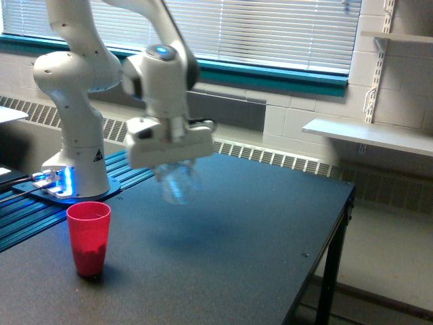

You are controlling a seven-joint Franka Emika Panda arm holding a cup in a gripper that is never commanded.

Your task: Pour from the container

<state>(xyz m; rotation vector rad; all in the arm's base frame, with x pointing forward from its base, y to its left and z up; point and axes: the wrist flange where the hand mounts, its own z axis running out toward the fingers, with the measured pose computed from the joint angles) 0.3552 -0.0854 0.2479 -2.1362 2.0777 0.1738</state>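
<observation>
I've got the gripper (177,164) out over the dark table (257,223), well above the surface, clamped on the container (178,183). The clear jar hangs under the white hand, roughly mid-table toward the exterior view's left, motion-blurred, so I can't tell its tilt for sure; looks about upright or slightly leaning. Contents not readable through the blur. Fingers themselves mostly hidden by the hand body and the jar, but the jar sits right between them in the air, so it's gripped.

Red cup (88,237) stands upright on the table near the front edge at the exterior view's left, well apart from the container, lower and to the left of it. Something darker shows in the cup's lower part, can't say what.

Arm base (76,169) sits on the blue-lit plate (54,191) behind the cup. Window blinds (270,27) and a wall shelf (369,135) in the background.
</observation>
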